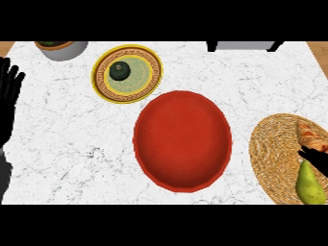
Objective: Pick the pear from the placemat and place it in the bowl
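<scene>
A green pear [309, 185] lies on the round woven placemat [276, 153] at the right edge of the counter. My right hand [325, 163] comes in from the right edge, its dark fingers reaching over the mat just above the pear's narrow top; whether they touch the pear cannot be told, and most of the hand is cut off by the edge. The red bowl [182, 140] sits at the counter's middle with nothing in it. My left hand [0, 102] rests open at the left edge, fingers straight and pointing up.
An orange-brown food item [310, 136] lies on the mat's far side. A yellow-rimmed plate [145, 72] carrying a dark avocado [119, 70] stands at the back. A grey pot [62, 48] is at the back left, a dark-legged object [243, 45] at the back right.
</scene>
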Robot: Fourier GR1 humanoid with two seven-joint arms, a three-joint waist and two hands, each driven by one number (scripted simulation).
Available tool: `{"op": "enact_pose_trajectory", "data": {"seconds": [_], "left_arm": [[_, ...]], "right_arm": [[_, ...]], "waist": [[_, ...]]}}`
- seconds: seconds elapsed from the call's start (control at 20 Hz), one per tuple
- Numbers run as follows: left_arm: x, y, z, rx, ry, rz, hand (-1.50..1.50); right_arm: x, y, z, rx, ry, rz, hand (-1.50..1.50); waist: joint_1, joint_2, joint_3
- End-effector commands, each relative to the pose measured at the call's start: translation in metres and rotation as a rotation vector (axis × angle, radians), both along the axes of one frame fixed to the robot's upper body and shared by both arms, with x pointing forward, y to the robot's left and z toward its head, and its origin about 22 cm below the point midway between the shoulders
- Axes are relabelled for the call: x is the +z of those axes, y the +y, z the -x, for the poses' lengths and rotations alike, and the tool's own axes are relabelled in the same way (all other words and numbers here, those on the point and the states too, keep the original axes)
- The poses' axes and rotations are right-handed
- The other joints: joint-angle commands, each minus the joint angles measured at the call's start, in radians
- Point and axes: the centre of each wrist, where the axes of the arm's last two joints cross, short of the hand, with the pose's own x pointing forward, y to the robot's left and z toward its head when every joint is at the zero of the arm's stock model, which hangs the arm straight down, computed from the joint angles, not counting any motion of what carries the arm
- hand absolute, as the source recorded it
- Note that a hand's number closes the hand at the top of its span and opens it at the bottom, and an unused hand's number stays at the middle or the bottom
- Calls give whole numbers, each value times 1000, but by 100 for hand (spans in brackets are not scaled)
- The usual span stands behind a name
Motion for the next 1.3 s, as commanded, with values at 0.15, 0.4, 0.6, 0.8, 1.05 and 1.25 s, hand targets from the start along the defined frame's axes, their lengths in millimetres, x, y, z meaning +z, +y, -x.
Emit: {"op": "enact_pose_trajectory", "data": {"seconds": [0.15, 0.4, 0.6, 0.8, 1.05, 1.25], "left_arm": [[-5, -17, 0, 7, -5, 8, 0], [-5, -11, -1, 7, 0, 11, 0], [16, -1, -8, -9, 5, 3, 0], [-9, -17, -4, 3, -7, 14, 0], [-14, 0, -10, 2, 11, 14, 0], [3, -12, 7, 1, 15, 18, 0]], "right_arm": [[-22, 5, -9, 6, 14, 8, -150], [-62, 1, -8, -21, 40, 38, -150], [-37, -6, -24, -71, 69, 54, -150], [-46, -6, -27, -71, 54, 49, -150], [-50, -3, -34, -15, -77, 11, 150], [-70, -7, -31, 2, -96, 26, 150]], "waist": [[-1, 0, 0], [0, 1, 0], [-1, 0, 0], [-1, 0, 0], [-4, 0, 0], [2, -1, 0]]}}
